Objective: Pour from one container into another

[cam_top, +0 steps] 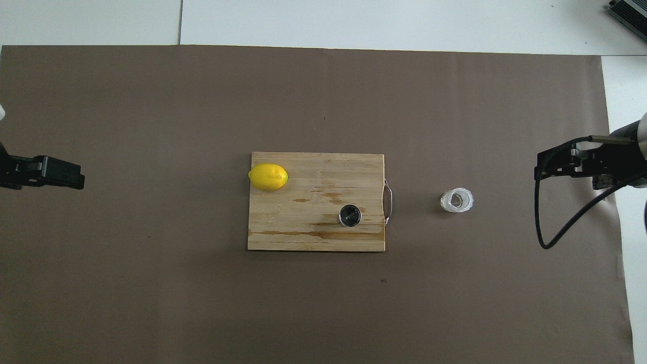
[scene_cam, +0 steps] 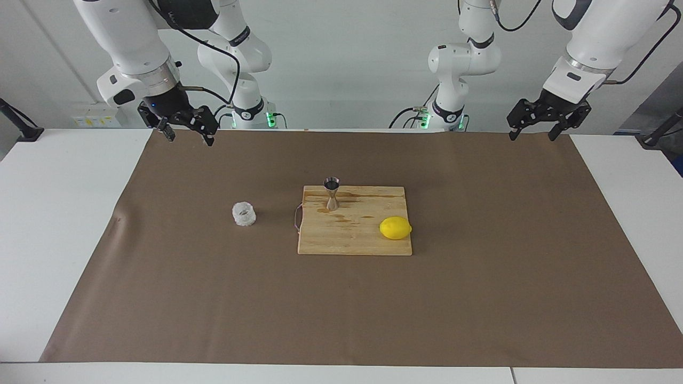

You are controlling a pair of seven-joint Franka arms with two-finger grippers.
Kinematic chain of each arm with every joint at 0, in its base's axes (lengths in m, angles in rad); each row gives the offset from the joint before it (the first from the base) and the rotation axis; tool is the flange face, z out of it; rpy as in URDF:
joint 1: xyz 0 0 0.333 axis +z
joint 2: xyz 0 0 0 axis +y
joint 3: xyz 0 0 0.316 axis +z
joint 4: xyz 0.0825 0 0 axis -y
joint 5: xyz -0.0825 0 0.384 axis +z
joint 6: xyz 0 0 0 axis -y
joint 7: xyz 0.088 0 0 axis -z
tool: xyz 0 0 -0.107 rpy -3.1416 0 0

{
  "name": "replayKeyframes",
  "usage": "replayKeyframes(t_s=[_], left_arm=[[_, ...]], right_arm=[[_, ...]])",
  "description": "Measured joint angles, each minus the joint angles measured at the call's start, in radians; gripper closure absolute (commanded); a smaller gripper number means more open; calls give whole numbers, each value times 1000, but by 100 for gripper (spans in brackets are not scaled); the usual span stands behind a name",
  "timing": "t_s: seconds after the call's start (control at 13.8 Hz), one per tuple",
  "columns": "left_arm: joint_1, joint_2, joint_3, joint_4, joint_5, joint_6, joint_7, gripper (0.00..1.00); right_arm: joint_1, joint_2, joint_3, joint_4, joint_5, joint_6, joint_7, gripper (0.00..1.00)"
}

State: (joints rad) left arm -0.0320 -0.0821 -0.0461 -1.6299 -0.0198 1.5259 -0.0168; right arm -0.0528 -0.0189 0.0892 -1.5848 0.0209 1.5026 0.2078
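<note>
Glass point(scene_cam: 244, 214) stands upright on the mat beside the board point(scene_cam: 368, 242), toward the right arm's end; jigger point(scene_cam: 332, 193) stands on the board, mouth up to receive. Right gripper point(scene_cam: 184, 134) and left gripper point(scene_cam: 534, 132) hang over the mat's right and left ends, fingers spread, holding nothing.

One high camera faces the robots, another looks steeply down; both share the cutting board point(scene_cam: 355, 221).

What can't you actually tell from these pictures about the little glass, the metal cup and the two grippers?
- Glass cup: whether liquid is inside; clear and too small in both views.
- Jigger: fill level; its mouth is just dark in the overhead view.
- Left gripper: cut off by the overhead view's edge.
- Right gripper: partly cut off by the overhead view's edge.
</note>
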Motion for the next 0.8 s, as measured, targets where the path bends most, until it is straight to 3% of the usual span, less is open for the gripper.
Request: replayKeyframes(t_s=[0.8], left_arm=[[0, 0, 0, 0, 0, 0, 0, 0]], right_arm=[[-2, -10, 2, -4, 0, 6, 0, 0]])
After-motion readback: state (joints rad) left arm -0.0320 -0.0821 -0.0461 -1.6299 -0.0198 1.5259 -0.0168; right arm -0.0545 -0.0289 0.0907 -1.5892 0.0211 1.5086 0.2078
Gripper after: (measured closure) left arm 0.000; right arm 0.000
